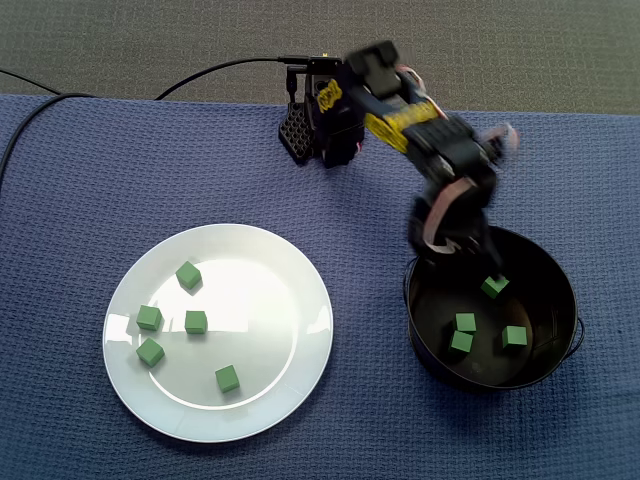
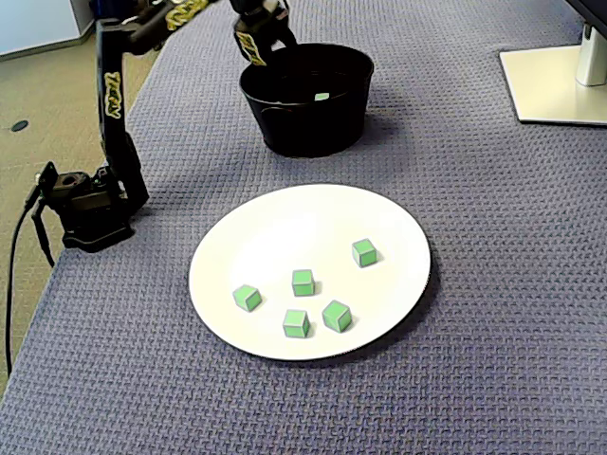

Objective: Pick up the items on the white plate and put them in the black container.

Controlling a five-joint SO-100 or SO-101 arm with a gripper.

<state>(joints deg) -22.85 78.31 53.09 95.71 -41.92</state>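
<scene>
In a fixed view, five green cubes [image 1: 196, 322] sit toward the left edge of the white plate [image 1: 275, 290]. Four more lie in the black container [image 1: 548, 272]. The gripper [image 1: 462, 250] hangs over the container's rim. It is too blurry to tell whether it is open.

In a fixed view, the gripper [image 2: 261, 49] is at the container's [image 2: 303, 128] left rim. The cubes [image 2: 303, 282] sit near the plate's [image 2: 285, 223] front edge.

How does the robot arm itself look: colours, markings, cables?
The arm is black, with yellow lettering along its links. Its base is black too, and a black cable leaves it. The end effector is dark with a pale curved part, but it is blurred.
</scene>
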